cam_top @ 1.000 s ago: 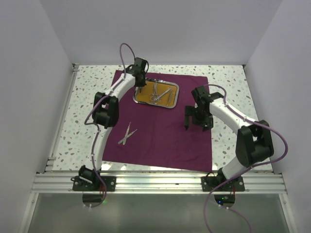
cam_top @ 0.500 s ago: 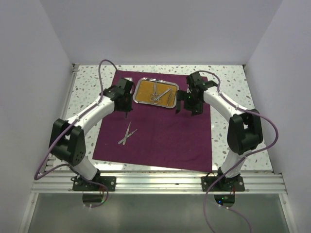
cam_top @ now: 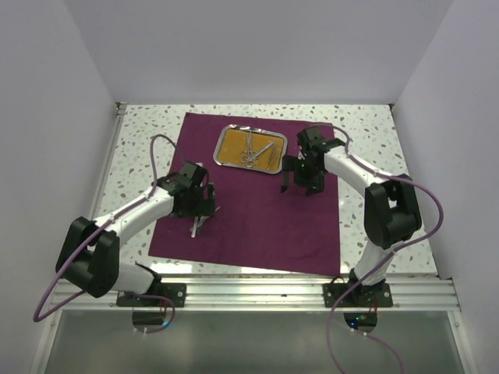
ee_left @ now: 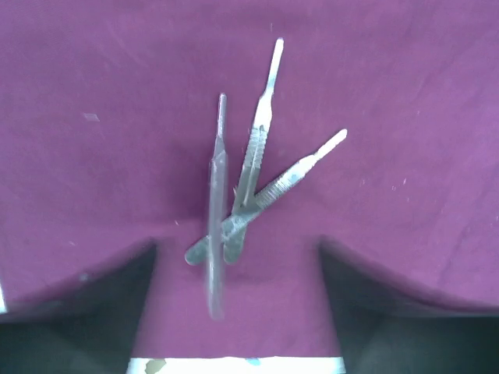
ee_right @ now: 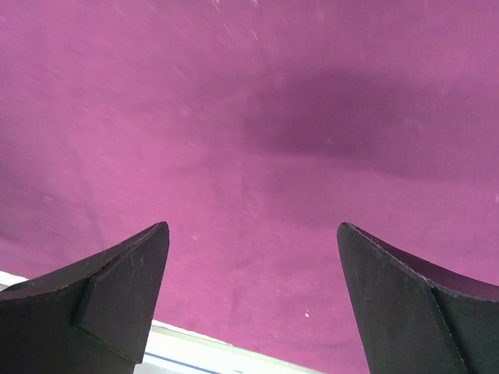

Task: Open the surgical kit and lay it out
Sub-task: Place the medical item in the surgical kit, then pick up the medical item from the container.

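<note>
Describing the risk first, speaker 1 asks: "What could go wrong from here?"

Speaker 2 answers: "The left gripper (ee_left: 236,248) hangs low over 3 slim silver instruments (ee_left: 249,167) on the maroon cloth wrap (cam_top: 257,226). They lie fanned out, crossing at the ends nearest the jaws. The jaws stand apart and grip nothing. Closing over that crossing would likely pinch 2 handles together, or skid 1 sideways, because thin polished steel gives little purchase. A jaw pressed too low could also catch the soft cloth and drag it."

Speaker 1: "And the other arm?"

Speaker 2: "The right gripper (ee_right: 252,227) is spread wide over bare cloth and holds nothing. It hangs near the right end of the steel tray (cam_top: 230,146), so a careless sweep could knock the tray."

Speaker 1: "What are the things like?"

Speaker 2: "The cloth is matte and lies spread flat on the speckled table (cam_top: 140,156). The tray is a small rectangle with rounded corners, a bright rim and an amber-brown floor, with more silver tools (cam_top: 251,149) heaped inside. The 3 loose instruments are flat and narrow, ribbed along the grip, tapering to thin tips. The leftmost looks smeared, so whether it lies flat cannot be told."
</note>
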Robot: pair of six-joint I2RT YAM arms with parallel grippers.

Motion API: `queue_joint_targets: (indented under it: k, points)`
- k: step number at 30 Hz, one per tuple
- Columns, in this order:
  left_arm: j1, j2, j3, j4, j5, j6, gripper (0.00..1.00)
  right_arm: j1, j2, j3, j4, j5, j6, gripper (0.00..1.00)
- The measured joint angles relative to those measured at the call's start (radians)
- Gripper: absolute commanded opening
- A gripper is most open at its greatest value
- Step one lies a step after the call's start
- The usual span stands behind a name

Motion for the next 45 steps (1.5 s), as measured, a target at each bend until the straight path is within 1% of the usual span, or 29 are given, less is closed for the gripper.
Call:
queue_joint_targets:
  k: [3, 5, 8, 10, 11, 12, 15, 19, 23, 24, 26, 30, 37, 45]
  points:
    - [-0.005, -0.014, -0.012, -0.003, 0.008, -0.031, 1.0, 0.0, -0.017, -0.045, 0.001, 0.001, 0.0, 0.93]
    - [-0.008, -0.023, 0.006, -0.013, 0.0, -0.032, 1.0, 0.0, -0.04, -0.071, 0.002, 0.003, 0.0, 0.93]
    - [-0.01, 0.0, 0.111, -0.047, -0.024, -0.023, 0.99, 0.0, -0.086, -0.105, 0.002, 0.005, 0.0, 0.93]
    - [-0.01, 0.059, 0.249, -0.064, -0.044, -0.002, 0.99, 0.0, -0.116, -0.122, 0.003, 0.005, 0.0, 0.94]
    - [-0.01, 0.092, 0.312, -0.055, -0.052, 0.007, 0.96, 0.0, -0.128, -0.129, 0.003, 0.005, 0.0, 0.94]
    - [-0.01, 0.136, 0.388, -0.05, -0.06, 0.021, 0.95, 0.0, -0.143, -0.137, 0.003, 0.005, 0.0, 0.94]
    - [-0.01, 0.33, 0.667, -0.056, -0.089, 0.063, 0.91, 0.0, -0.188, -0.167, 0.003, 0.013, 0.002, 0.94]
    - [-0.006, 0.574, 0.969, -0.062, -0.097, 0.103, 0.84, 0.0, -0.258, -0.206, -0.002, 0.032, 0.008, 0.94]
    - [-0.002, 0.811, 1.239, -0.069, -0.078, 0.133, 0.74, 0.0, -0.351, -0.255, -0.01, 0.058, 0.021, 0.94]
    - [-0.002, 0.857, 1.281, -0.07, -0.063, 0.137, 0.74, 0.0, -0.371, -0.268, -0.013, 0.061, 0.025, 0.94]
    - [-0.002, 0.923, 1.324, -0.064, -0.027, 0.148, 0.74, 0.0, -0.411, -0.294, -0.024, 0.073, 0.035, 0.94]
    - [-0.014, 0.993, 1.329, -0.058, 0.032, 0.166, 0.73, 0.0, -0.467, -0.336, -0.067, 0.093, 0.053, 0.94]
    - [-0.05, 1.042, 1.329, 0.023, 0.112, 0.215, 0.74, 0.0, -0.513, -0.353, -0.141, 0.138, 0.064, 0.94]
    - [-0.094, 1.09, 1.332, 0.08, 0.114, 0.282, 0.73, 0.0, -0.513, -0.353, -0.177, 0.146, 0.063, 0.95]
